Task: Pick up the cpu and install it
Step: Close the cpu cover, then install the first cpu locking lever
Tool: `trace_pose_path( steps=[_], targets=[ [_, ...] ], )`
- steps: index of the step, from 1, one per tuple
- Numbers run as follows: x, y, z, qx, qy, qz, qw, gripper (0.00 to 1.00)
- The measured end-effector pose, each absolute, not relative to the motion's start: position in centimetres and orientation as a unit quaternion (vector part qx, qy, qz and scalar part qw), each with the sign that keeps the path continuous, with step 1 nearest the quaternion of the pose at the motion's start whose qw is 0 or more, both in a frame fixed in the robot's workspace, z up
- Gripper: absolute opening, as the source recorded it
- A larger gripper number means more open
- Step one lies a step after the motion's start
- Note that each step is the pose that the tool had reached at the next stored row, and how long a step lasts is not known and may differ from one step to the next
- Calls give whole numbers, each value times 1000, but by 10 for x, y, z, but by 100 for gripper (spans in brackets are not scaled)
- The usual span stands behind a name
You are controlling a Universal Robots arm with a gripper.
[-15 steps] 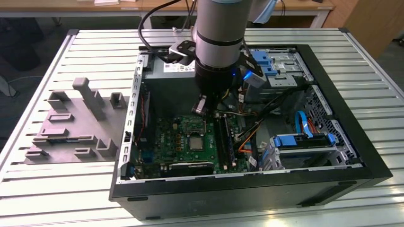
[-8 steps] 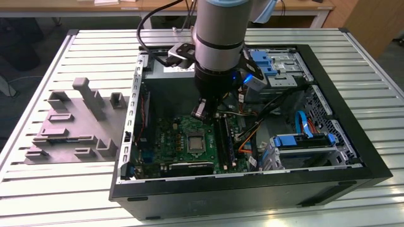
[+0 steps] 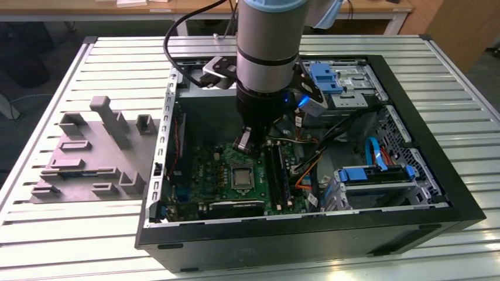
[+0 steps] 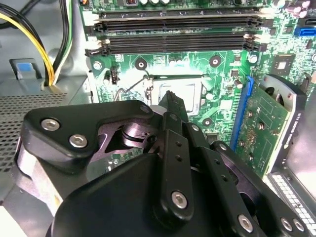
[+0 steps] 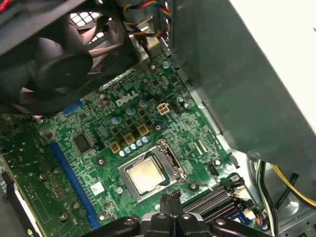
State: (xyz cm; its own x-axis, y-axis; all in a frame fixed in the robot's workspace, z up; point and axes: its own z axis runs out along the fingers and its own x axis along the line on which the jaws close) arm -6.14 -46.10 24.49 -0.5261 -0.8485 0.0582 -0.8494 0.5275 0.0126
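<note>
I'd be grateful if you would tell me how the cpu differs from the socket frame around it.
The cpu is a plain, pale beige-silver square, while the socket frame is a shinier silver rim with a hollow middle. The cpu is the smaller and lies inside; the socket frame is larger and surrounds it. Both lie flat on the green circuit board, just beyond the tool in the first wrist view.

The arm stands near vertical, wrist down, its gripper (image 5: pixel 169 200) with fingers (image 4: pixel 174 103) pressed together, holding nothing.
</note>
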Motion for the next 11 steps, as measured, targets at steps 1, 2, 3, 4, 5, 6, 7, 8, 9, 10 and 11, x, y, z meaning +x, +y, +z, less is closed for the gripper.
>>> trace_pose_path(
  steps=[1,2,3,4,5,6,7,8,9,10,11],
  targets=[
    [-62,-461,245,486,-873,9,28,11],
    [-62,-461,245,486,-873,9,28,11],
    [-62,-461,245,486,-873,9,28,11],
    [-62,-461,245,487,-873,9,28,11],
    [-62,-461,245,487,-873,9,28,11],
    [-62,-461,245,487,-873,9,28,11],
    [-62,-461,245,487,-873,9,28,11],
    [-62,-461,245,487,-873,9,28,11],
    [-62,-461,245,487,-873,9,28,11],
    [-62,-461,245,487,-873,9,28,11],
    [-62,-461,245,487,-873,9,28,11]
  ],
)
